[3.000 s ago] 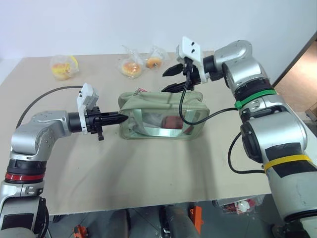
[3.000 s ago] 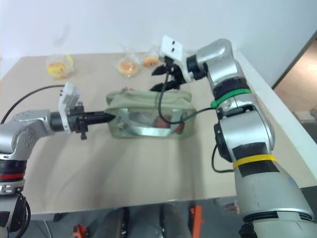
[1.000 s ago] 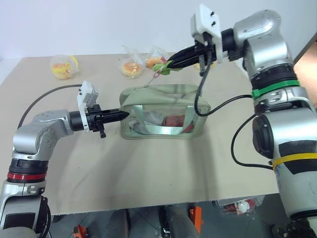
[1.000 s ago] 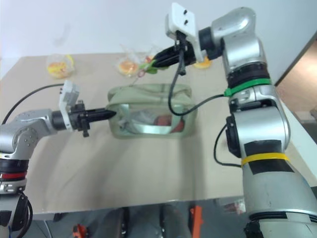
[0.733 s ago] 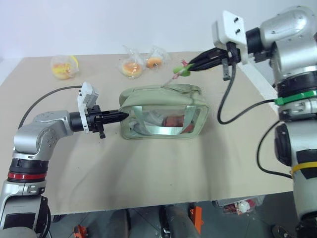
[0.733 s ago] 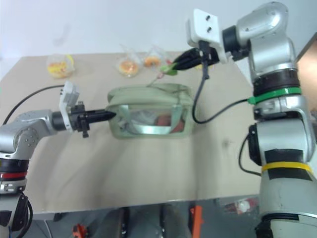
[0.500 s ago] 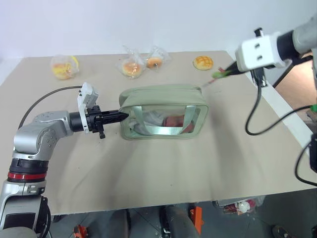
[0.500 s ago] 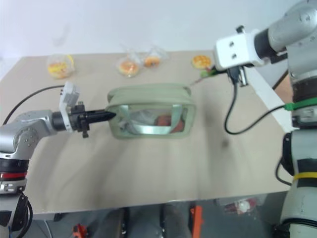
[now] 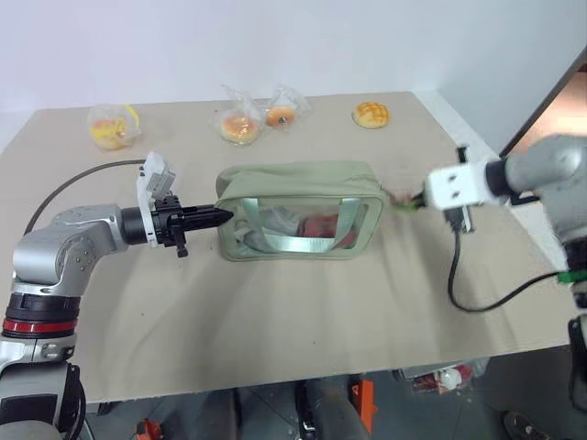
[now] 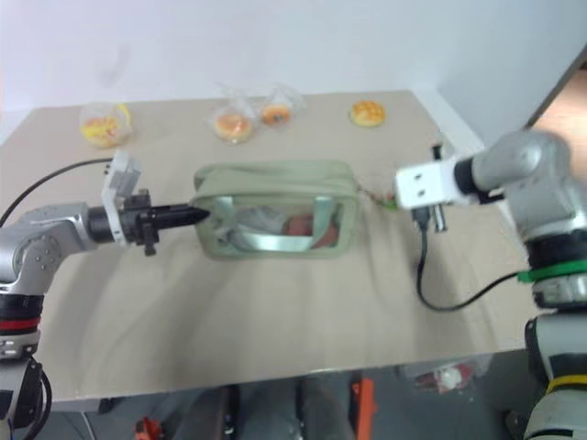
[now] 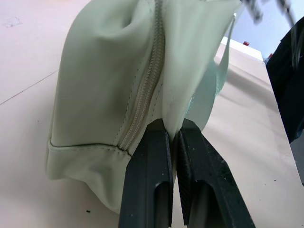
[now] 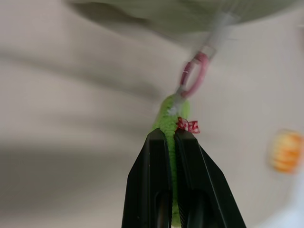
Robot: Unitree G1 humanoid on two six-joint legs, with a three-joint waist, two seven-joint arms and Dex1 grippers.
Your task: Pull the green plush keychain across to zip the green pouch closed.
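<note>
Zipping item: pouch point(image 9: 298, 179), soft, mid-table; left gripper point(image 11: 173, 137) pinches its end fabric. Keychain point(image 12: 171, 116), light, squashy plush beside the pouch's far end, clamped in right gripper point(image 12: 172, 137); best held by its body.

head stereo overhead, wrist cameras close-up

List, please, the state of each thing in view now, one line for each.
green pouch: upright on the table, top looks zipped closed.
green plush keychain: pinched, pulled out past the pouch's right end.
left gripper: shut on the pouch's end fabric.
right gripper: shut on the keychain.
wrapped buns: lying untouched at the table's far edge.
</note>
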